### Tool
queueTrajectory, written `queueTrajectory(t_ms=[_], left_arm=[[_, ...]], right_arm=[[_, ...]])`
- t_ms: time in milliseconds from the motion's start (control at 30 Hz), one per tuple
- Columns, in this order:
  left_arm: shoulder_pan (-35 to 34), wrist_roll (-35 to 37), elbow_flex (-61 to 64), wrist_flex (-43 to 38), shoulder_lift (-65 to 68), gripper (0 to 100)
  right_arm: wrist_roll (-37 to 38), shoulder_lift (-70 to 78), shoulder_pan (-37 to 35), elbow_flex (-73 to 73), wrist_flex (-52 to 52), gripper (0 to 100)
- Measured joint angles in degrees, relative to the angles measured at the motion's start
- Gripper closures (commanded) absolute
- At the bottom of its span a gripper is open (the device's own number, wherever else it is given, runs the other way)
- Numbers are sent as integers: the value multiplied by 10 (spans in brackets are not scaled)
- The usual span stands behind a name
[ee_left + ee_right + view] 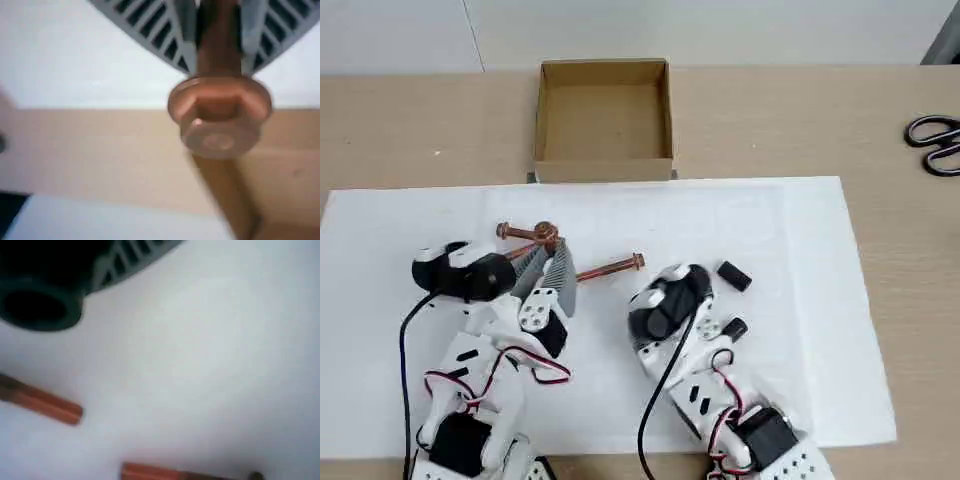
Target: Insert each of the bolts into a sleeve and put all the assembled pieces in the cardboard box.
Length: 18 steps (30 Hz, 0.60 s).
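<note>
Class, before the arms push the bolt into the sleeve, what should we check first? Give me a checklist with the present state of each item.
1. Left claw grips the held bolt: ok, shut on its shank.
2. Right claw has a sleeve: ok.
3. Bolt tip lined up with the sleeve's opening: cannot tell.
4. Loose bolt out of the way: not ok, it lies just beneath the held bolt.
5. Spare sleeves ready: ok, two lie beside the right arm.
6. Cardboard box upright, top open: ok.
</note>
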Motion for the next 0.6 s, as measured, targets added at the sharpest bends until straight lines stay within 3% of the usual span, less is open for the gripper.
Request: queueTrajectory(t_ms=[267, 600], left_arm=[[18, 18, 30, -70, 0, 994], [41, 71, 32, -76, 0, 994]], right_arm=[[0, 1, -24, 11, -48, 995], [0, 1, -24, 11, -74, 995]])
